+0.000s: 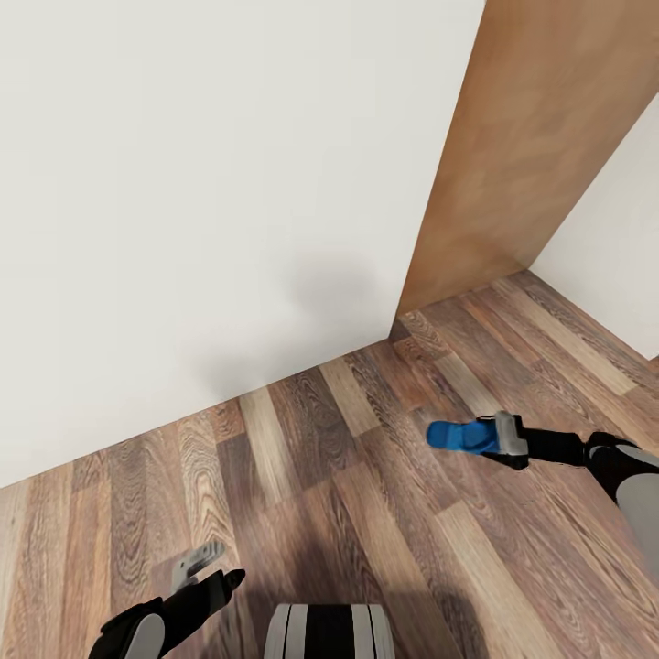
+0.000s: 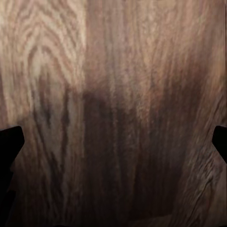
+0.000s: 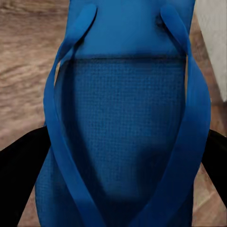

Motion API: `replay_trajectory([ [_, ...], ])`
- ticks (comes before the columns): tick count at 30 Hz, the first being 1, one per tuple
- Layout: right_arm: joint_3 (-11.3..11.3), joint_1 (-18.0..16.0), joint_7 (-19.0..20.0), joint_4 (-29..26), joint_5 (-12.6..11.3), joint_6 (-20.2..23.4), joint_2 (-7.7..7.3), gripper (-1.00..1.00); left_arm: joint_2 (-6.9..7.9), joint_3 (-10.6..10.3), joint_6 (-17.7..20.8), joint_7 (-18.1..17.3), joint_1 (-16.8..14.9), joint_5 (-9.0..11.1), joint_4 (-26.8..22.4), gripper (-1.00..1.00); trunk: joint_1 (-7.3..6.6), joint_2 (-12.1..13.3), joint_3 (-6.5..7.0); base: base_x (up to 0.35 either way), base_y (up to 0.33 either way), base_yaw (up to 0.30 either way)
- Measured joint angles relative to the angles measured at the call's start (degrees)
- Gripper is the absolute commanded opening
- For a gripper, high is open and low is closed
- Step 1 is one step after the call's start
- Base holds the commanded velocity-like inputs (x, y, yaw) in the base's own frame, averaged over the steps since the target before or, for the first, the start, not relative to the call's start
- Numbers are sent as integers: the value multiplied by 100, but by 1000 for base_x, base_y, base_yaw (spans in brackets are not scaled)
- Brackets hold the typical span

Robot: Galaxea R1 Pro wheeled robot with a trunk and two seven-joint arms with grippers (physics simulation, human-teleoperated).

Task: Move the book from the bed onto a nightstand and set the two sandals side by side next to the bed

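One unmarked blue sandal [image 1: 455, 436], gripped

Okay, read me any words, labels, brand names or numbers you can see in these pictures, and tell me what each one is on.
No text can be read anywhere.
The blue sandal held in the right claw shows only a dotted texture and plain straps, no brand mark.
The white wall, wooden panel and plank floor carry no signs or labels.
The left claw bears no markings.

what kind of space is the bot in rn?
Looks like an indoor room, likely in a home: wood-plank floor, plain white wall, a brown wooden panel that may be a door. The right gripper holds a blue sandal.
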Motion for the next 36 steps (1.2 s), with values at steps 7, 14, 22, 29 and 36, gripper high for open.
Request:
replay_trajectory([
  [7, -279, 9, 30, 142, -1045, -10, -48, -100, 0, 0, -2, 42, 0, -9, 0, 100, -18, 9, 155, 0, 0, 0],
  [14, -1736, 50, 756, 917, -2024, 23, -52, -100, -10, 0, -111, 80, 0, -16, 8, 100, -36, 19, 310, 0, 0, 0],
  [22, -3773, 265, 2503, 1195, -2658, 2683, 4, -100, -39, 0, -543, 109, -7, -14, 39, 100, -56, 30, 487, 0, 0, 0],
  [29, -4630, 206, 3303, 897, -2843, 5767, 34, -100, -43, 12, -608, 115, -188, -15, 139, 100, -75, 39, 643, 0, 0, 0],
  [36, -4728, 159, 3499, 677, -2840, 5922, 462, -100, -13, 2, -643, 107, -205, -40, 395, 100, -92, 48, 798, 0, 0, 0],
])
